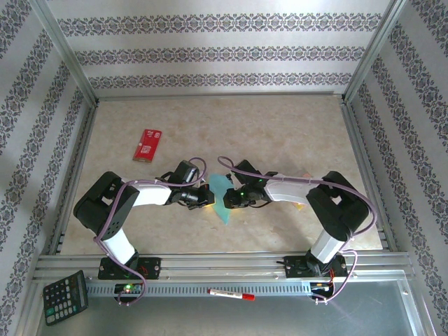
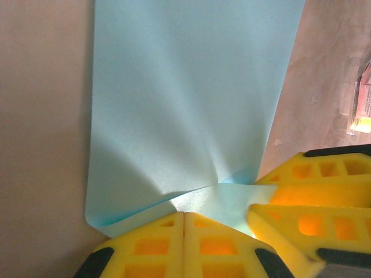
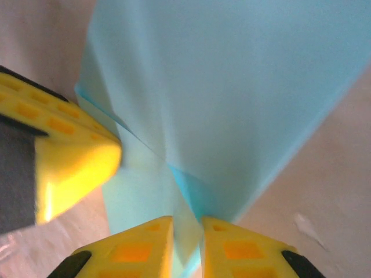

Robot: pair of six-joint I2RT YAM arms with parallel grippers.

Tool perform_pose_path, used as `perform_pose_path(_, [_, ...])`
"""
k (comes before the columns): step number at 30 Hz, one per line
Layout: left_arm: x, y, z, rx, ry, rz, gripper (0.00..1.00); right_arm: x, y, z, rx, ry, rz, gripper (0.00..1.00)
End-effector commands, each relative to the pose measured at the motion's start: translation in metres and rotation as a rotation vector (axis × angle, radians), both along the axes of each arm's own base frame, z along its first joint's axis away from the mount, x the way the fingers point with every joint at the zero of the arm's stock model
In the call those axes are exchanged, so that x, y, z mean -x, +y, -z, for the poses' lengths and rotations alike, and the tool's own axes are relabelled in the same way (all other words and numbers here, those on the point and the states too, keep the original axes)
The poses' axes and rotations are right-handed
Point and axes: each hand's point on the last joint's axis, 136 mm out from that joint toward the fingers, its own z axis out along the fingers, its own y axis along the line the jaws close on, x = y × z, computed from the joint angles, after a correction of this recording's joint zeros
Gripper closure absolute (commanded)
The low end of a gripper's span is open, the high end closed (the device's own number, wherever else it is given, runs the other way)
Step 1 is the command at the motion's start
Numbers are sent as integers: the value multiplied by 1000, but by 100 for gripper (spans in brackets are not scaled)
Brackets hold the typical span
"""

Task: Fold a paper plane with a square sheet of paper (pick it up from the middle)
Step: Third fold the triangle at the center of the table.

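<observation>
Closest to the lens in the top view, a black calculator [image 1: 65, 297] and a red-and-white marker [image 1: 231, 295] lie on the grey metal ledge by the arm bases. Farther in, on the beige marbled desk [image 1: 280, 126], the left claw [image 1: 203, 197] and the right claw [image 1: 229, 199] meet over the square sheet of paper [image 1: 225, 210]. It lies mid-desk as a narrowed teal shape, pointed toward the near edge. A red packet [image 1: 148, 144] lies well apart, far left.

From the left wrist, the thin matte paper runs away as a long strip, its near end creased, with soft buckles fanning from the crease. The left claw's yellow, waffle-moulded fingers are pressed tight together, tips touching that crease. Whether any paper is nipped between them I cannot tell.

From the right wrist, the right claw's fingers stand a narrow slit apart, with a sharp folded edge running into the slit. It looks loose rather than pinched.

Some early folds seem made. No slim dart exists yet, so most of the folding appears left.
</observation>
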Motion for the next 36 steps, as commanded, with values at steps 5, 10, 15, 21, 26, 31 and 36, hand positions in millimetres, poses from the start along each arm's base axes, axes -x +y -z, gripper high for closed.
perform_pose_path(5, [30, 36, 45, -177, 124, -13, 100, 18, -14, -32, -19, -28, 27, 75])
perform_pose_path(10, [31, 40, 46, -195, 123, -20, 100, 40, 20, -38, -139, -17, 5, 79])
perform_pose_path(15, [32, 43, 48, -217, 127, -24, 100, 48, 46, -30, -170, 8, -18, 86])
perform_pose_path(21, [35, 49, 53, -260, 136, -21, 100, 48, 49, -11, -121, 38, -31, 90])
perform_pose_path(26, [39, 52, 57, -309, 139, 2, 100, 50, 43, 1, -85, 62, -31, 92])
perform_pose_path(31, [42, 57, 60, -343, 149, 10, 100, 56, 32, 14, -49, 89, -26, 93])
perform_pose_path(36, [46, 61, 65, -367, 162, 17, 100, 64, 22, 24, -21, 121, -17, 94])
